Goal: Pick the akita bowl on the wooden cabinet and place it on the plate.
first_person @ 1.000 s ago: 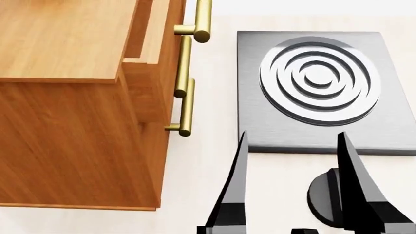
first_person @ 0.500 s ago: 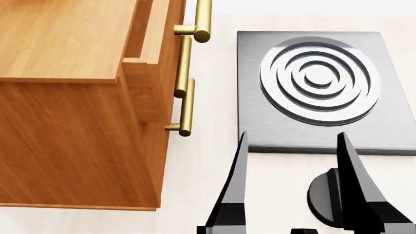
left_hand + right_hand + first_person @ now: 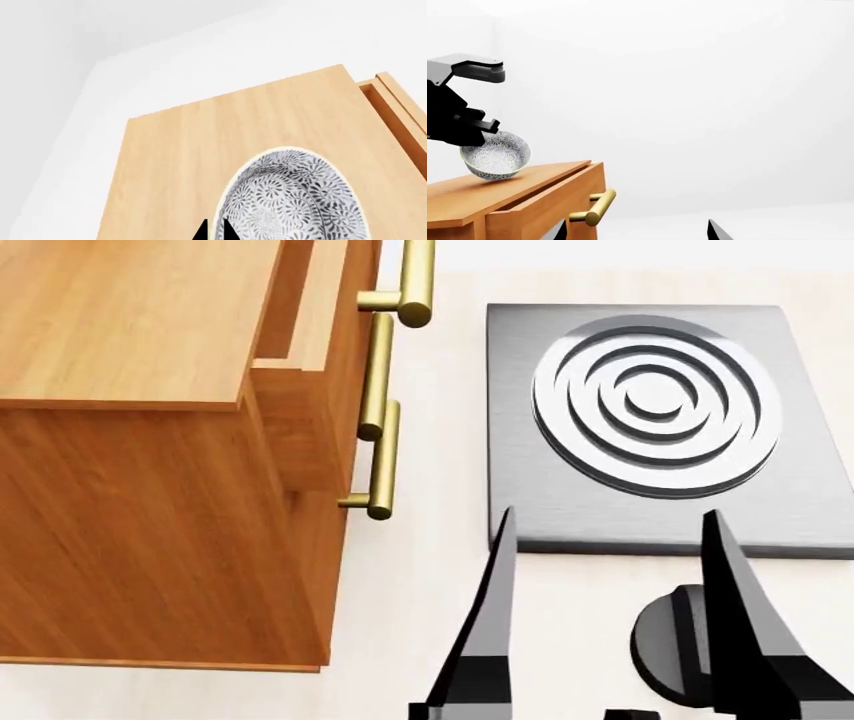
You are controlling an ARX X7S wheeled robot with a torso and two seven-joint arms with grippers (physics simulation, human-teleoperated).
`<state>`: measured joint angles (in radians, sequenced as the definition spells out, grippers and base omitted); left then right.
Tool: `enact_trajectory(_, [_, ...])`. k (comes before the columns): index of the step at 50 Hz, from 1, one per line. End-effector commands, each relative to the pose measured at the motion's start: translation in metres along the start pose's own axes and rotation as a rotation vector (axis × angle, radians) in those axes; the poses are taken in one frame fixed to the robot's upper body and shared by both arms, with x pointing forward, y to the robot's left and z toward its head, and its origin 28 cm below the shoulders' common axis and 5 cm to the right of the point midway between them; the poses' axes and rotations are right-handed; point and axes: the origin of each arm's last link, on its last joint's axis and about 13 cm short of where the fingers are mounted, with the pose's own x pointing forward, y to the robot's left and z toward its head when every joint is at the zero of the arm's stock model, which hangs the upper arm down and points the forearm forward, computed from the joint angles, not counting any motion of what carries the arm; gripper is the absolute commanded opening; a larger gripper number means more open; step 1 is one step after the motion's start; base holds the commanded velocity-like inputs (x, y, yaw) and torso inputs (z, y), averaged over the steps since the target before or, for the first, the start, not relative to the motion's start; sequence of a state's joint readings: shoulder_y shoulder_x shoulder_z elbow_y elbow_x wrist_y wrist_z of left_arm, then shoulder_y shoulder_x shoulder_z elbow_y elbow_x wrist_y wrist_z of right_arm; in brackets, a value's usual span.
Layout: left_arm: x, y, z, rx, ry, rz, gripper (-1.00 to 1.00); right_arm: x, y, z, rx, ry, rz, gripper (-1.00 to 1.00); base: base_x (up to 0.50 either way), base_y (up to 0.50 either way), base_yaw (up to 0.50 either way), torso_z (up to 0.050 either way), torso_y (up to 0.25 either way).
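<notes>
One wooden cabinet (image 3: 147, 440) fills the desk's left side in the head view; three brass bar handles (image 3: 379, 455) run down its drawer fronts. The top drawer stands slightly pulled out.

One akita bowl (image 3: 496, 161) in view, seen from the right wrist: it hangs from the left gripper above the cabinet top, tipped slightly. From the left wrist the bowl's (image 3: 293, 200) patterned inside shows close up, over the cabinet top (image 3: 200, 150).

Left end effector (image 3: 474, 131): black fingers clamped on the bowl's rim, on its upper side. Only two dark fingertips (image 3: 227, 232) show in its own camera.

One grey square slab (image 3: 534, 490) with raised concentric rings lies on the desk (image 3: 414, 590) right of the cabinet, well apart from it.

Right end effector (image 3: 607, 530): two long black fingers spread wide apart, nothing between them, poised over the slab's near edge. One dark round disc (image 3: 661, 645) lies behind them near the desk's near edge.
</notes>
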<state>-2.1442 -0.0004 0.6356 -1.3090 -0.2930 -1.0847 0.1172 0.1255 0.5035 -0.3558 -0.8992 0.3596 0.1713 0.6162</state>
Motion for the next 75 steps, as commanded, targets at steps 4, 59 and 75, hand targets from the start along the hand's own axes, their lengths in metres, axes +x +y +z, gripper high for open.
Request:
enact_trajectory(4, [-0.007,-0.003,0.016,0.130,-0.112,0.037,-1.00,0.000,0.000,0.002,-0.001,-0.006,-0.004,1.00,0.00,0.00,0.00,0.000,0.000])
enact_trajectory(59, [-0.123,-0.047,0.066,0.505,-0.941,-0.161,-1.00,-0.002,-0.001,0.010,0.001,-0.036,-0.011,1.00,0.00,0.00,0.00,0.000,0.000])
enact_trajectory(75, [-0.141,-0.056,0.052,0.586,-1.043,-0.179,-1.00,-0.002,-0.001,0.013,0.003,-0.045,-0.014,1.00,0.00,0.00,0.00,0.000,0.000])
